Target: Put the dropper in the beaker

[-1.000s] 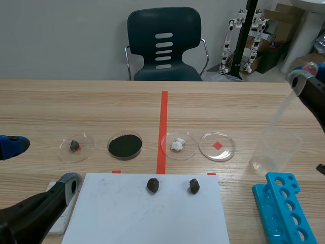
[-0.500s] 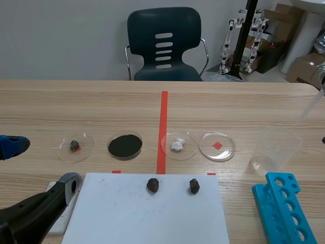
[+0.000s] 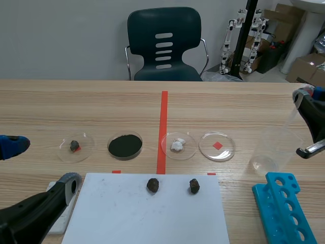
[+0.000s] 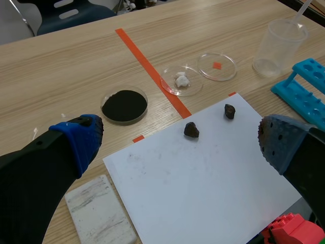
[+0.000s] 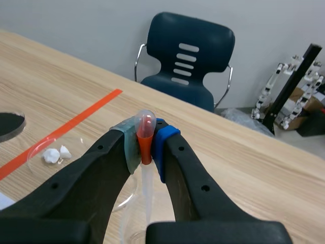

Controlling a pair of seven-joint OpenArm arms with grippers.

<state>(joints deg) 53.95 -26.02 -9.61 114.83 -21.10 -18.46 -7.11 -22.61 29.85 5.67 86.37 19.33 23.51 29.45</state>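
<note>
The clear plastic beaker (image 3: 274, 148) stands on the table at the right, just beyond the blue rack. My right gripper (image 3: 306, 96) hovers above and to the right of it, shut on the dropper (image 3: 290, 115), whose thin clear tube slants down into the beaker's mouth. In the right wrist view the dropper's (image 5: 145, 133) orange-necked bulb is pinched between the pads, and the tube hangs down toward the beaker's rim (image 5: 128, 199). My left gripper (image 3: 40, 163) hovers at the near left, open and holding nothing. It (image 4: 180, 145) stands left of the white paper, with the beaker (image 4: 279, 47) far ahead to its right.
Several petri dishes sit in a row: one with a small dark bit (image 3: 75, 147), black powder (image 3: 125, 145), white lumps (image 3: 178, 145), and an empty one (image 3: 217, 146). Two dark lumps (image 3: 153, 185) lie on white paper (image 3: 147, 213). A blue tube rack (image 3: 288, 209) stands near right.
My right gripper swung out past the right edge half a second ago and has come back in, slightly lower than before. The dropper stays slanted into the beaker. The left arm is still.
</note>
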